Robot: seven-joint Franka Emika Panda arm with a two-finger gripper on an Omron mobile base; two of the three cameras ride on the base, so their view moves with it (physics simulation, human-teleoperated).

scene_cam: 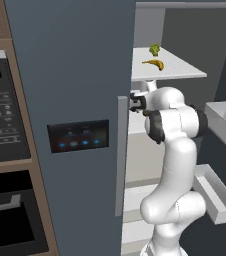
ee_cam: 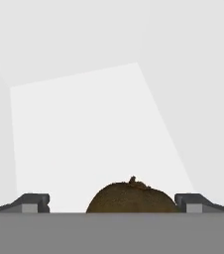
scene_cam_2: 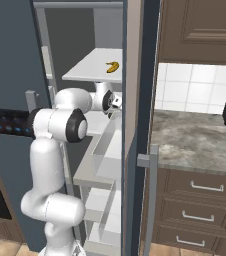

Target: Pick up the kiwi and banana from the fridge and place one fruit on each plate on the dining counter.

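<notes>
upper fridge shelf (scene_cam: 185, 70), pale and flat, carrying a banana (scene_cam: 154, 63) near its middle and a small green leafy item (scene_cam: 155, 49) just behind it. lower pale shelf (ee_cam: 84, 124) with a brown kiwi (ee_cam: 131, 198) resting on it, seen in the hand view.

Arm (scene_cam: 177, 165): we see glossy white, rounded, tube-like links beside the fridge (scene_cam: 75, 100).
Joints: dark grey to black round caps at the elbow.
Finger tips (ee_cam: 34, 202): small, dark grey, blocky.
</notes>
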